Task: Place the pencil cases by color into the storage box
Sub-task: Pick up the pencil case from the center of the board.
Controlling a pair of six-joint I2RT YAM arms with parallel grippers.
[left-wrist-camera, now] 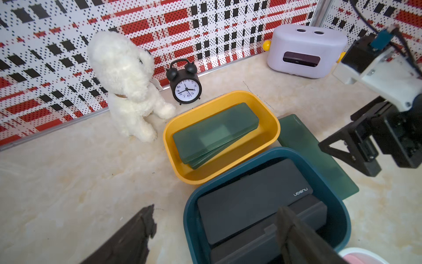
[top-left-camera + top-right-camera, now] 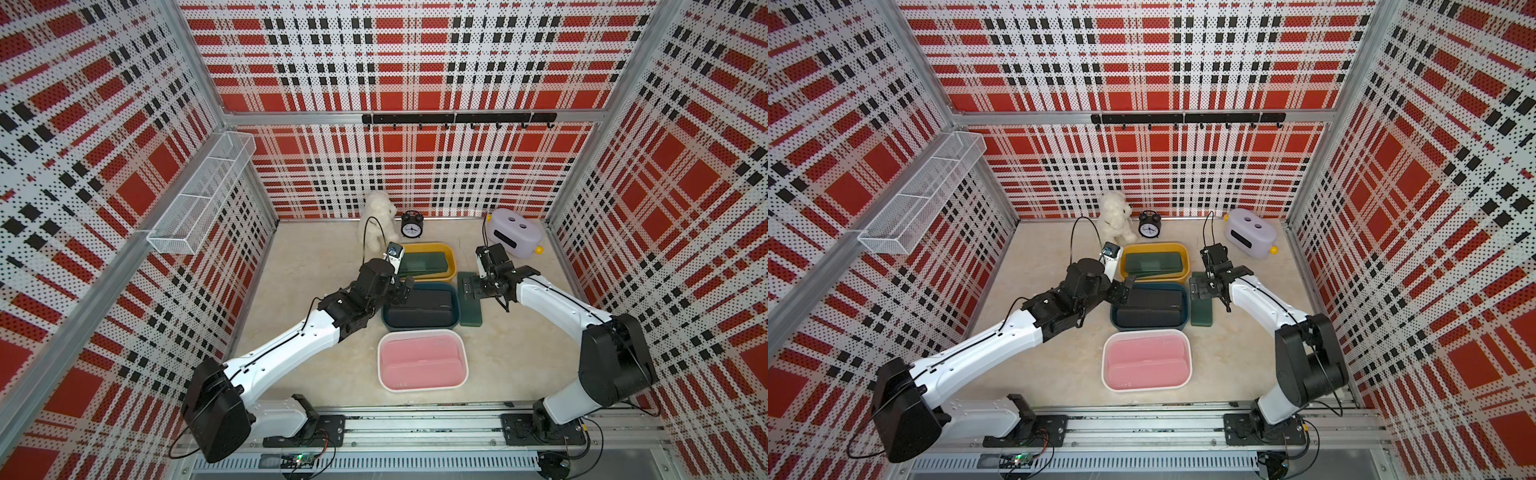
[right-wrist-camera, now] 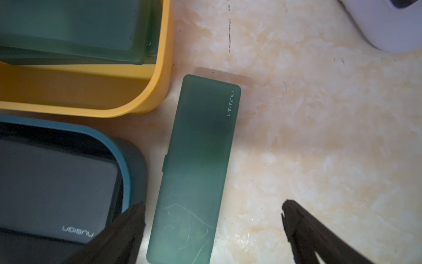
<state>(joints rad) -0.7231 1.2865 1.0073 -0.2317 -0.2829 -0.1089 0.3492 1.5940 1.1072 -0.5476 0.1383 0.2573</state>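
Note:
Three tubs stand in a row. The yellow tub (image 2: 451,251) holds dark green pencil cases (image 1: 217,134), stacked. In the blue tub (image 2: 457,307) lie black cases (image 1: 251,194). The white tub (image 2: 419,332) holds pale pink cases (image 2: 422,361). One more green case (image 3: 198,160) lies flat on the table, right of the blue tub. My right gripper (image 3: 212,204) hangs open above this case, one finger on each side, touching nothing. My left gripper (image 1: 215,210) is open at the blue tub's left rim, one finger outside it and one over a black case.
At the back wall stand a white plush dog (image 2: 378,220), a black alarm clock (image 2: 411,224) and a lilac box with a yellow knob (image 2: 513,232). A wire basket (image 2: 199,199) hangs on the left wall and a hook rail (image 2: 457,119) on the back wall.

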